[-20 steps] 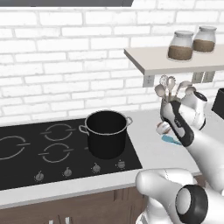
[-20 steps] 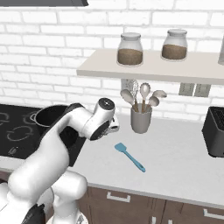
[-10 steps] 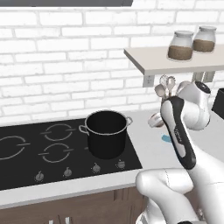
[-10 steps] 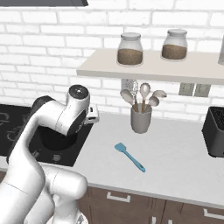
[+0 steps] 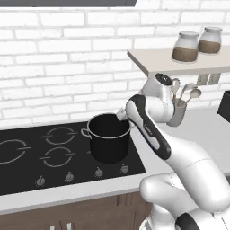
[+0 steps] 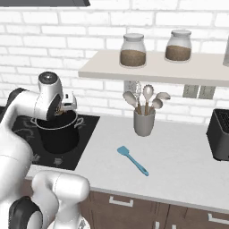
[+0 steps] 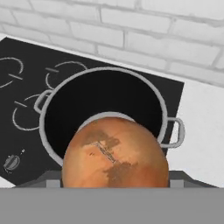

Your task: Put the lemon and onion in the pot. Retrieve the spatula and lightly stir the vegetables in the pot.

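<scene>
While the tool (image 6: 67,103) grips one onion (image 7: 114,153) above one pot (image 5: 109,137), one spatula (image 6: 133,160) lies apart.

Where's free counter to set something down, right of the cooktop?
Bare counter lies between the spatula and the toaster, and along the front edge right of the cooktop. A smaller patch sits between the cooktop and the utensil cup. Crowded: over the pot, where the end effector holds the onion.
</scene>
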